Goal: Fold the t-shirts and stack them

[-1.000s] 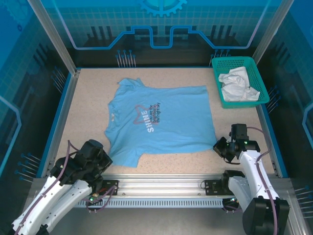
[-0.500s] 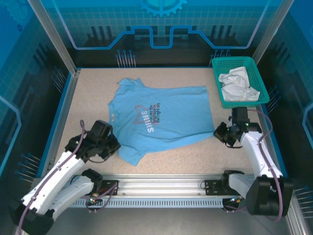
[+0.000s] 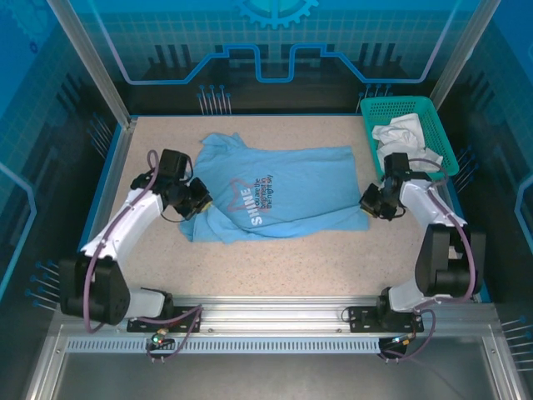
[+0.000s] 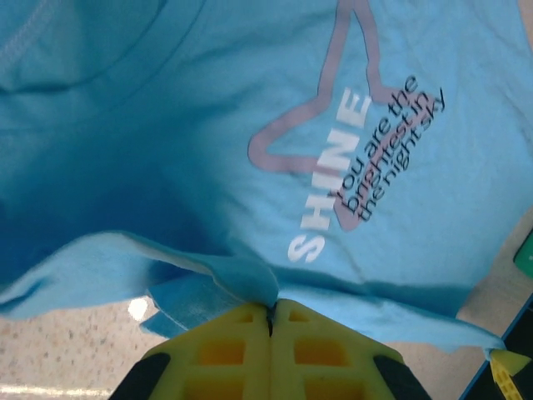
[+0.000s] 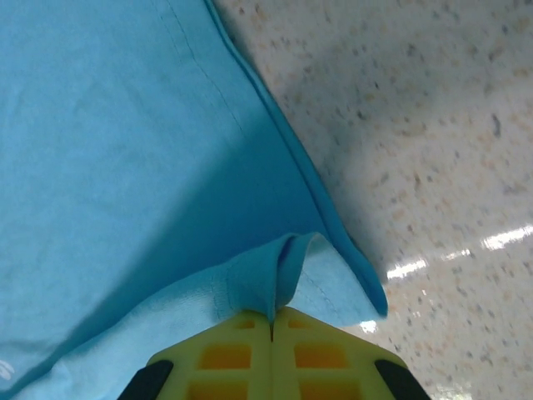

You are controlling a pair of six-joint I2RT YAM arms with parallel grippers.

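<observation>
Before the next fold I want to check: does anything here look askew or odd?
The blue t-shirt is bunched up beside the left pincer, so its near edge lies uneven. The white t-shirt sits crumpled in the basket.

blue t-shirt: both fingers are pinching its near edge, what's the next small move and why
Probably carry both pinched spots across to the far edge and lower them. The left gripper and right gripper are each shut on a fold of the blue t-shirt's near edge, held over its middle, so the fold isn't laid flat yet.
</observation>
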